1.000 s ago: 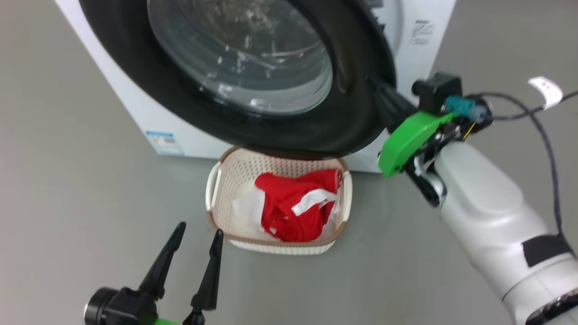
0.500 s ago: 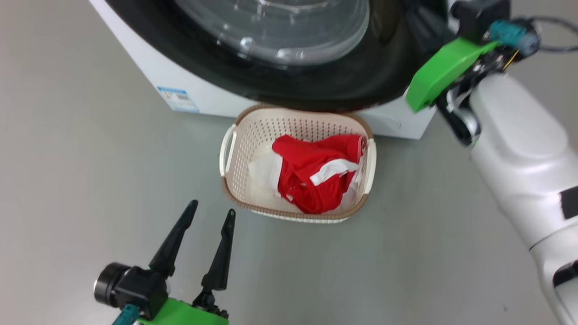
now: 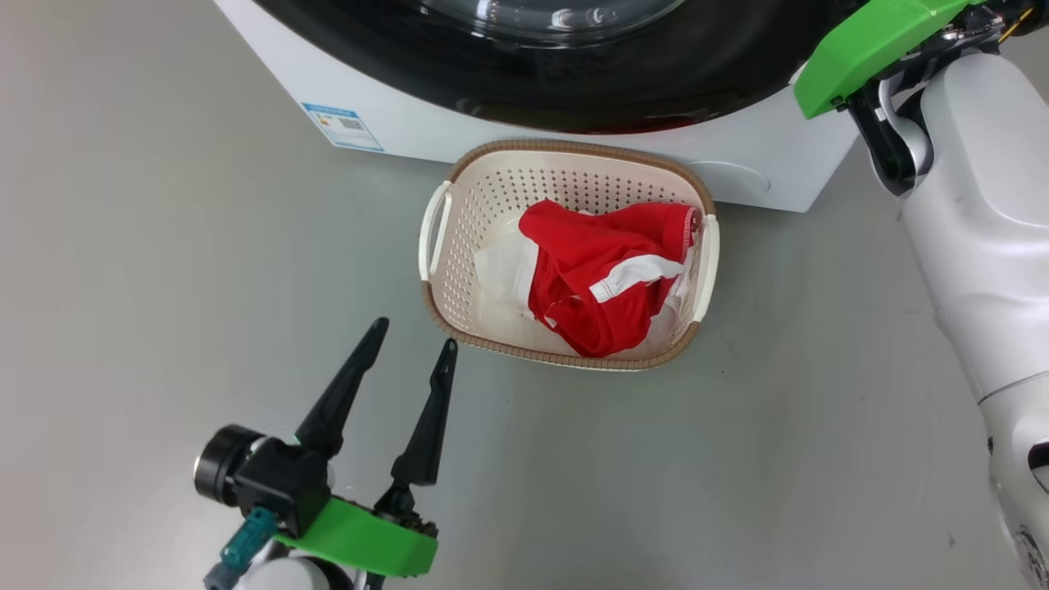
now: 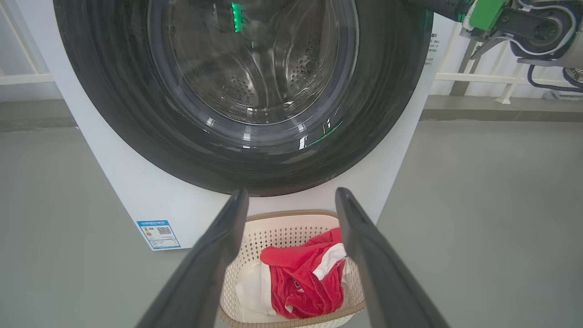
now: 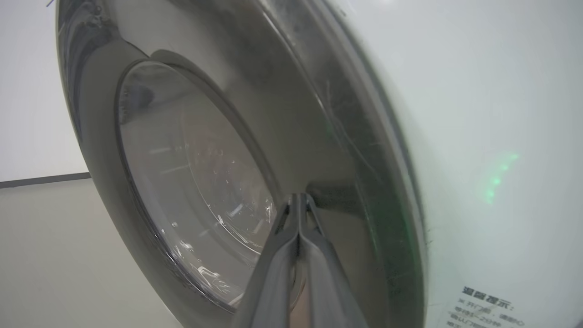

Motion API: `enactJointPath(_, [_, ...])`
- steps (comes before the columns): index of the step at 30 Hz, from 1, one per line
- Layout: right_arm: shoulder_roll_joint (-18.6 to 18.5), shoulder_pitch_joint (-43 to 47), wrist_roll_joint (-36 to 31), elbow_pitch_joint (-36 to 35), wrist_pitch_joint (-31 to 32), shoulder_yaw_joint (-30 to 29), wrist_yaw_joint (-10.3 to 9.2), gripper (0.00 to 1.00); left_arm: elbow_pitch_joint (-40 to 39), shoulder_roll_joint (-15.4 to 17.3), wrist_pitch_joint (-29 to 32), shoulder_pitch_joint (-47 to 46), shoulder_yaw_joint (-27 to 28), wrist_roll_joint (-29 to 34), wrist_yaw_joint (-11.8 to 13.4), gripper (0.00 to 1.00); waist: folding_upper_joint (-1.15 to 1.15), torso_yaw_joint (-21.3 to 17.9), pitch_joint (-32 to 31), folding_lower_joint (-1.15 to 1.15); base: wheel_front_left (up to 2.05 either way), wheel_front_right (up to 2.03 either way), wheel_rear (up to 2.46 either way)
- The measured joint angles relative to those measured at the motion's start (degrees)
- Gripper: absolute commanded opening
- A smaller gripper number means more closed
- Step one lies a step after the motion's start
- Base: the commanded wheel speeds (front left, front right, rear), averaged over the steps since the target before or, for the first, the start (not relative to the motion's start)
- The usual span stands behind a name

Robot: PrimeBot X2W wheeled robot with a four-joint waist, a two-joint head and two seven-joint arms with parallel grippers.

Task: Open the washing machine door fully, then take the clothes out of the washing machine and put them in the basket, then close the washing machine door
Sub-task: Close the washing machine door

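**Door swung in against the machine, clothes in the basket**

Swung inward since a second ago, the washing machine door (image 3: 574, 82) now lies close against the front of the washing machine (image 3: 393, 123) instead of standing out from it. The head camera has tipped too, so the whole picture has shifted.

Head view: the basket (image 3: 574, 147) stands on the grey floor (image 3: 164, 287) just in front of the washing machine. The clothes (image 3: 602, 270), red with white trim over some white cloth, lie inside it. The left jaws stand apart and empty, well in front of the washing machine, with the fingers (image 3: 340, 393) pointing toward it. The right forearm (image 3: 975, 229) reaches up along the washing machine's right side.

Left wrist view: between the two spread fingers (image 4: 214, 259) the basket (image 4: 282, 228) and the clothes (image 4: 300, 278) show at the foot of the washing machine (image 4: 114, 182). The washing machine door (image 4: 255, 150) covers the opening, and the steel drum shows through its glass. A blue label (image 4: 158, 233) sits at the washing machine's lower left corner.

Right wrist view: the right jaws are together with nothing between them. The fingers (image 5: 278, 273) end at the black rim of the washing machine door (image 5: 296, 136), near its outer edge. That edge runs close along the white front of the washing machine (image 5: 478, 136). Whether the door is latched cannot be told.
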Motion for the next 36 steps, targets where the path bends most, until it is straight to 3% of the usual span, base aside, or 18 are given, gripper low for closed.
enactJointPath(11, [2.61, 0.99, -3.3, -0.85, 0.01, -4.09, -0.02, 0.0, 0.33, 0.03, 0.0, -2.17, 1.58, -0.92, 0.0, 1.0, 0.0, -1.44, 0.1, 0.0, 0.0, 0.0, 0.0])
enactJointPath(12, [2.6, 1.62, -3.19, -1.67, 0.01, -4.16, -0.12, 0.15, 0.46, 0.02, 0.0, -2.17, 1.89, -1.48, 0.0, 1.0, 0.0, -1.83, -0.05, 0.0, 0.0, 0.0, 0.0])
enactJointPath(15, [2.24, 4.37, -1.82, -4.67, 0.01, -4.23, -0.79, 0.86, 1.02, 0.0, 0.0, -2.15, 3.25, -2.31, 0.0, 1.0, 0.0, -3.22, -0.75, 0.0, 0.0, 0.0, 0.0])
enactJointPath(16, [2.14, 5.71, -1.44, -5.76, 0.01, -4.26, -0.96, 1.0, 1.21, 0.0, 0.0, -2.13, 3.67, -2.44, 0.0, 1.0, 0.0, -3.76, -1.06, 0.0, 0.0, 0.0, 0.0])
enactJointPath(24, [2.71, 19.36, -0.78, -13.4, 0.01, -4.16, -0.96, 1.0, 2.93, -0.04, 0.0, 0.04, 5.67, -2.49, 0.0, 1.0, 0.0, -8.83, -4.65, 0.0, 0.0, 0.0, 0.0])
enactJointPath(36, [4.23, 40.2, -1.47, -24.21, 0.08, -8.73, -1.08, 1.0, 3.54, 0.01, 0.0, 7.8, 10.0, -4.58, 0.0, 1.0, 0.0, -16.44, -13.78, 0.0, 0.0, 0.0, 0.0])
